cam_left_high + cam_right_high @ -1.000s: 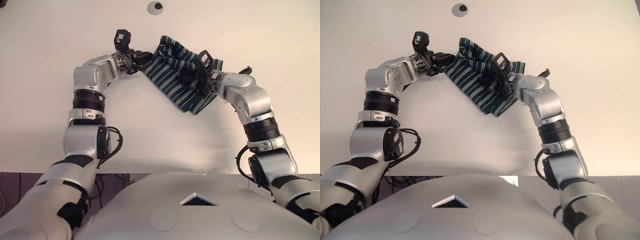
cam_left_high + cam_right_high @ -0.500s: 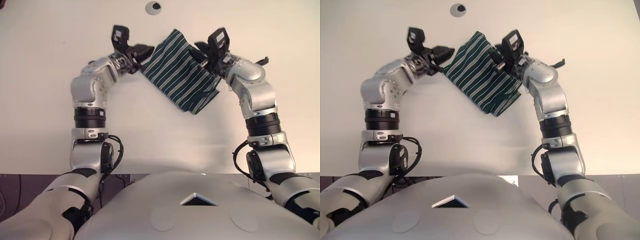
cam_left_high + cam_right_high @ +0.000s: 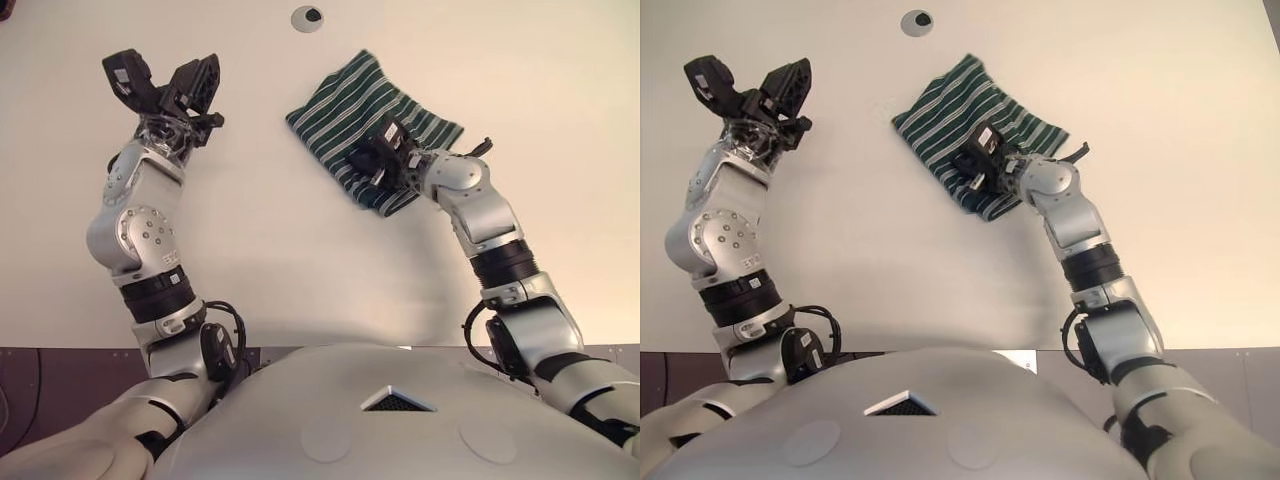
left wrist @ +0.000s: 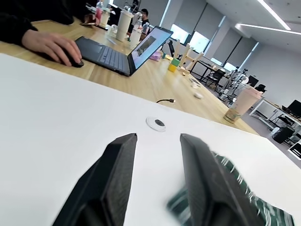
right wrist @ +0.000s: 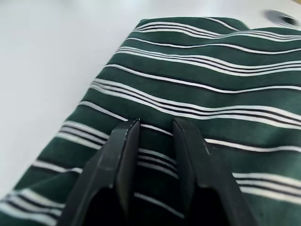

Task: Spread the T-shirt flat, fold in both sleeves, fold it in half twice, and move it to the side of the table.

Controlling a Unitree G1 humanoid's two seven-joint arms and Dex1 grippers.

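You can see the near corner of the T-shirt (image 3: pixel 352 102): the right gripper (image 5: pixel 157 123) sits just beyond it and the wrist covers part of the edge. From the head views you can't tell whether the fingertips touch the cloth. In the right wrist view its two black fingers (image 5: pixel 123 160) stand a narrow slit apart, with striped cloth lying flat between them and nothing pinched.

The shirt is folded into a rough rectangle. It lies diagonally on the far middle of the white table (image 3: pixel 300 260), slightly to the right, near the round grommet (image 3: pixel 309 16). It is dark green knit with thin white stripes in groups and dark lines between them. The fold edges are soft and rounded, with stacked layers at the near end.

The left gripper (image 4: pixel 158 137) is raised well to the left of the shirt, jaws wide apart and empty. Its fingers are matte black and wedge-shaped. In the left wrist view one finger cuts off part of the shirt, and what shows is blurred.

The table top is smooth and matte. Behind it is a wooden desk (image 4: pixel 155 80) with an open laptop (image 4: pixel 117 52), its screen too small to read.
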